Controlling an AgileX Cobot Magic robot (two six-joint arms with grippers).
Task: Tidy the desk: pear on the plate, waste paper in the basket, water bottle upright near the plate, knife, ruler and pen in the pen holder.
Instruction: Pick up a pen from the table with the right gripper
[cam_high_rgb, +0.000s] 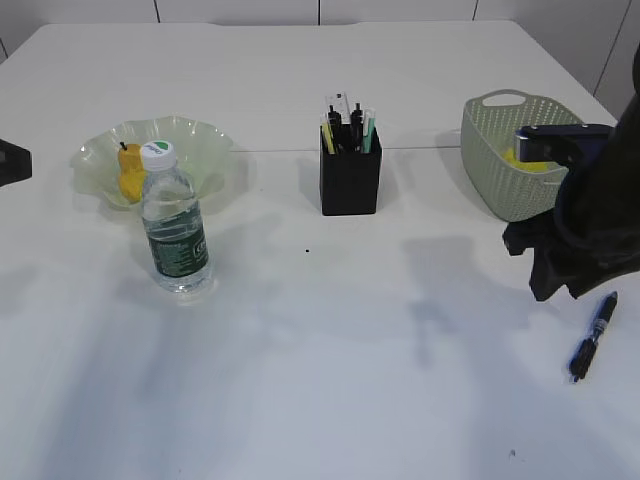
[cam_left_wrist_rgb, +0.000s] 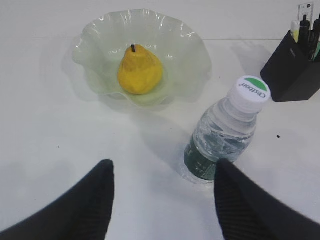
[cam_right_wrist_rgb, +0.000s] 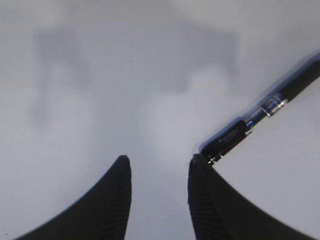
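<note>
Your right gripper (cam_right_wrist_rgb: 156, 167) stood with its fingers (cam_right_wrist_rgb: 117, 175) parted and grasping nothing; bare table showed between them. The pen (cam_right_wrist_rgb: 260, 112) lay flat just outside the right-hand finger, its near tip at that fingertip; whether the two touched could not be told. On the table (cam_high_rgb: 380, 330), that pen (cam_high_rgb: 594, 336) lay aslant near the right edge, with your right arm (cam_high_rgb: 585, 220) directly above and beside it.

Your left gripper (cam_left_wrist_rgb: 162, 172) was likewise released, fingers (cam_left_wrist_rgb: 100, 180) wide apart and empty, hovering over bare surface on the near side of the water bottle (cam_left_wrist_rgb: 222, 132). The bottle stood upright, cap on, toward the left side of the table and just in front of the plate (cam_left_wrist_rgb: 100, 45). The pear (cam_left_wrist_rgb: 139, 70) sat on the plate, stem up.

The pen holder (cam_high_rgb: 350, 175) stood near the middle of the table, toward the far edge, with several items upright inside; which ones could not be told. The basket (cam_high_rgb: 500, 150) stood toward the far right corner, something yellow (cam_high_rgb: 528, 160) visible within it, partly hidden by your right arm.
</note>
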